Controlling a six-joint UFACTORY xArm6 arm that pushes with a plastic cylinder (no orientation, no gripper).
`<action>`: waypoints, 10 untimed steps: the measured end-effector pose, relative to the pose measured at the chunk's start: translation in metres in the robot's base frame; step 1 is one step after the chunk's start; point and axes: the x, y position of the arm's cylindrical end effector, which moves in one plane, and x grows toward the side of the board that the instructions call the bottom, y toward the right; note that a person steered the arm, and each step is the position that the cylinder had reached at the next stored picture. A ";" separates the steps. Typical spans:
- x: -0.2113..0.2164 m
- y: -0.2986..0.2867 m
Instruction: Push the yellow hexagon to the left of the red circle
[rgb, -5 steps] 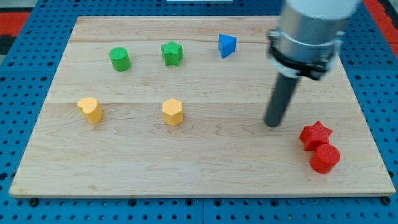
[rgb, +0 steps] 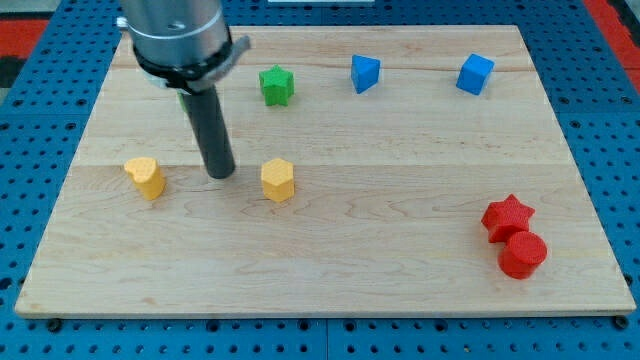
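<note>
My tip (rgb: 220, 174) rests on the wooden board (rgb: 330, 290), and it is a bare rod end: there are no jaws on it to stand spread or pressed together, and it pinches nothing. Taking the yellow hexagon (rgb: 278, 180) as the landmark, my tip sits just to the view's left of it, near but apart, with a strip of bare wood between them. Further to the view's left of the hexagon, beyond my tip, lies another yellow block (rgb: 146, 177) of rounded, unclear shape, so the tip stands between the two yellow pieces. Above the hexagon, toward the view's top, is the green star (rgb: 276, 85); up and to the right of it are the blue triangular block (rgb: 365, 73) and, further right, the blue cube (rgb: 475, 74). Well apart from the hexagon, toward the view's lower right, the red circle (rgb: 523, 254) lies touching the red star (rgb: 507, 217), which sits just above it. No container shows on the board; every block lies loose on the wood.
</note>
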 end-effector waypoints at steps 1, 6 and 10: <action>0.006 0.064; 0.009 0.131; 0.076 0.213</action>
